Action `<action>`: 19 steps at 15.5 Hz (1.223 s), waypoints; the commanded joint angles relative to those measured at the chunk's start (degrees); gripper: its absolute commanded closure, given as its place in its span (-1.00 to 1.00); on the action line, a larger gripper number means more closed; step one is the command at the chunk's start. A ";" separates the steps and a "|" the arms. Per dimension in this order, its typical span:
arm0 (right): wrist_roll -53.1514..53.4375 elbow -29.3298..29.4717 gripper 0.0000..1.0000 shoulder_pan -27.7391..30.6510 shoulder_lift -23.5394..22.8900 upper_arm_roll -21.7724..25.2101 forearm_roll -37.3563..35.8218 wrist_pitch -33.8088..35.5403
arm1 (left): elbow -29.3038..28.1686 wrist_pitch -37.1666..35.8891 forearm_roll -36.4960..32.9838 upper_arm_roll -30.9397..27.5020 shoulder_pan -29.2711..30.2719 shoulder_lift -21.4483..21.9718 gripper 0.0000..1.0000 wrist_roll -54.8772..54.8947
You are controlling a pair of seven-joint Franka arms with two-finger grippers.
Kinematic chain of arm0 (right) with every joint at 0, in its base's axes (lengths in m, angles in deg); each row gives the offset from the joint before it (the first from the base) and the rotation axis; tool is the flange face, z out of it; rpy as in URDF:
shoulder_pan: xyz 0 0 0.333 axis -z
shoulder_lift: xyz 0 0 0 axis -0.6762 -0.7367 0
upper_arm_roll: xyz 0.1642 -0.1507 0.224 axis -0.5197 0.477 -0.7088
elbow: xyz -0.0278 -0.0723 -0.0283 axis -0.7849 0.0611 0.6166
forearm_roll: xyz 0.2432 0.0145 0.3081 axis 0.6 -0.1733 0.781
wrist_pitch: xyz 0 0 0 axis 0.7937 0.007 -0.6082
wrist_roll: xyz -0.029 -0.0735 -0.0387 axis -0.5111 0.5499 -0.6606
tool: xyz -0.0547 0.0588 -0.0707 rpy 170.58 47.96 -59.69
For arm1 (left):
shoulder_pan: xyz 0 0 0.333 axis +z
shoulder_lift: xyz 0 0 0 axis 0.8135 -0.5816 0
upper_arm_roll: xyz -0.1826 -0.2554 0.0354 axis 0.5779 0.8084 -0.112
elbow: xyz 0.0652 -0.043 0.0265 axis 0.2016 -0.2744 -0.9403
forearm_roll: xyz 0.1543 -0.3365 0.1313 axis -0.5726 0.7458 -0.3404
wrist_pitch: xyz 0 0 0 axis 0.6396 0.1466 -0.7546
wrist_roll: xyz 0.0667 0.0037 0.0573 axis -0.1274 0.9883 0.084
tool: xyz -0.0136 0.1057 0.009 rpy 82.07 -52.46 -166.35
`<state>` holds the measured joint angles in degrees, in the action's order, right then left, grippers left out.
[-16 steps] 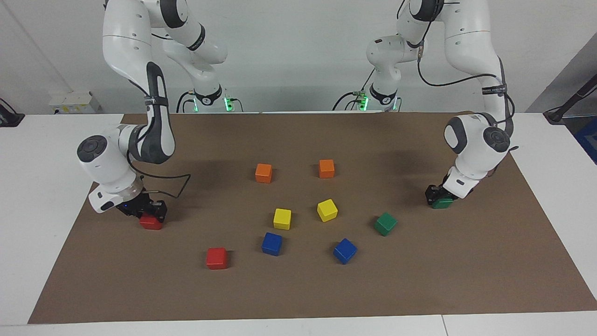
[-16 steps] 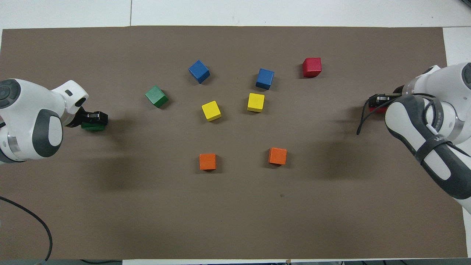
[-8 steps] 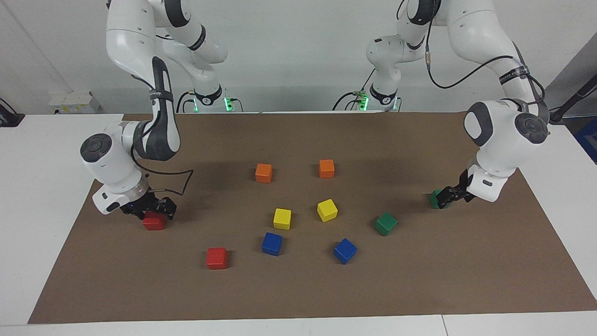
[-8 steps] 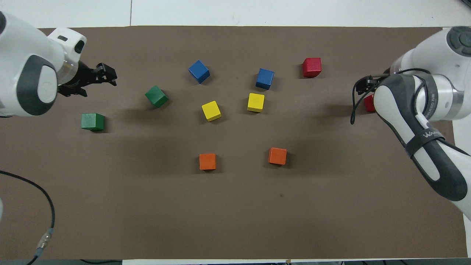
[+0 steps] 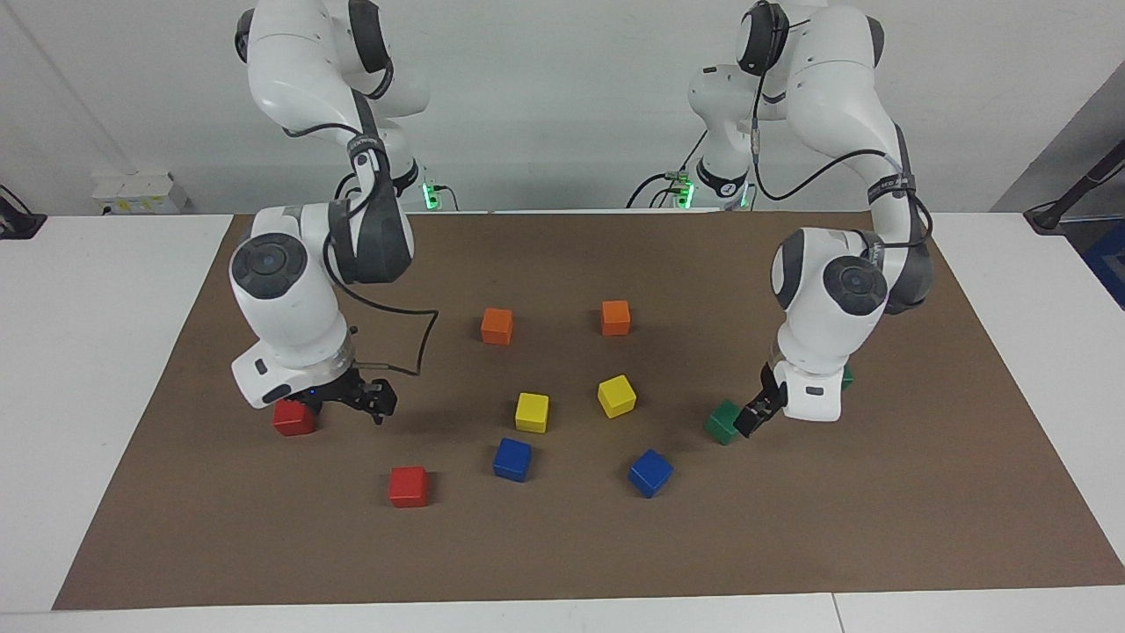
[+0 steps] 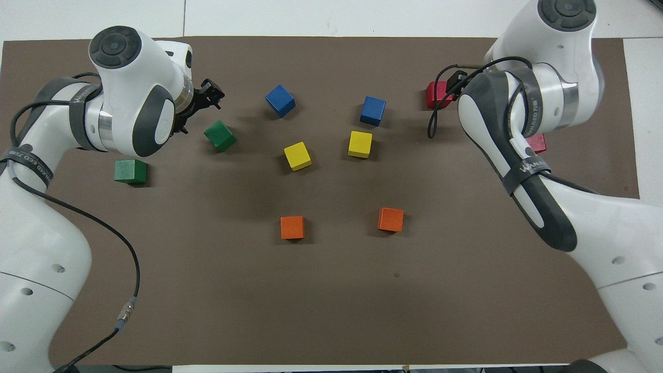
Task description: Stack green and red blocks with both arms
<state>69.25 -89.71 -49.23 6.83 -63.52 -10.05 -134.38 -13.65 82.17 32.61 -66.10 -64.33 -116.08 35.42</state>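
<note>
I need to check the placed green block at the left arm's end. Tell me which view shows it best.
The overhead view: the green block lies in full sight on the brown mat, clear of the left gripper. In the facing view the left arm's wrist hides nearly all of it; only a green sliver shows.

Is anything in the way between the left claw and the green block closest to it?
Nothing visible. The left claw hangs right beside that green block, with no other block between them.
</note>
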 commanded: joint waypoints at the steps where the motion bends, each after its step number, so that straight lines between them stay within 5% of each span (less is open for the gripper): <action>1: 3.36 14.45 -1.00 -1.32 -10.20 -0.40 -0.68 1.31 | -4.84 5.06 -1.37 -0.98 -2.15 1.13 -1.00 -3.06; 4: 4.68 17.29 -1.00 -1.41 -13.47 -1.72 -0.59 -0.96 | -11.08 9.38 -1.37 -0.98 -3.38 3.23 -1.00 -5.86; 9: 4.77 12.91 -1.00 -0.88 -13.74 -1.90 -0.68 -7.72 | -16.80 13.42 -1.46 -0.98 -3.56 4.82 -1.00 -5.96; 11: 4.51 9.83 -1.00 -0.62 -13.38 -1.90 -0.68 -10.28 | -16.02 12.38 -1.37 -0.98 -3.12 4.91 0.99 -5.79; 14: 4.51 6.23 -1.00 -0.70 -12.16 -1.81 -0.42 -13.09 | -10.33 2.05 -2.77 -0.98 -2.86 4.82 1.00 -3.25; 15: 4.51 5.26 -0.72 -0.62 -11.89 -1.90 -0.42 -13.80 | -8.65 -2.18 -2.95 -0.81 -2.51 5.43 1.00 0.94; 16: 4.51 4.64 -0.22 -0.70 -11.63 -1.81 -0.33 -13.89 | -8.81 -5.61 -2.43 -0.98 -1.29 7.96 1.00 7.94; 17: 4.51 4.63 0.77 -0.62 -11.54 -1.90 -0.33 -13.72 | -10.12 -8.26 -2.17 -0.81 1.16 10.86 1.00 15.41; 18: 4.51 4.46 1.00 -0.53 -11.28 -1.81 -0.33 -13.63 | -11.70 -10.37 -2.08 -0.72 4.58 13.76 1.00 22.88; 19: 4.51 4.46 1.00 -0.53 -11.19 -1.90 -0.33 -13.37 | -12.41 -11.87 -1.03 -0.72 7.05 15.61 1.00 29.65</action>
<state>72.92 -82.14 -50.60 -6.63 -64.44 -10.05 -147.03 -22.21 74.26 31.15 -67.25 -63.37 -107.18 51.80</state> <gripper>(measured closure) 0.396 0.454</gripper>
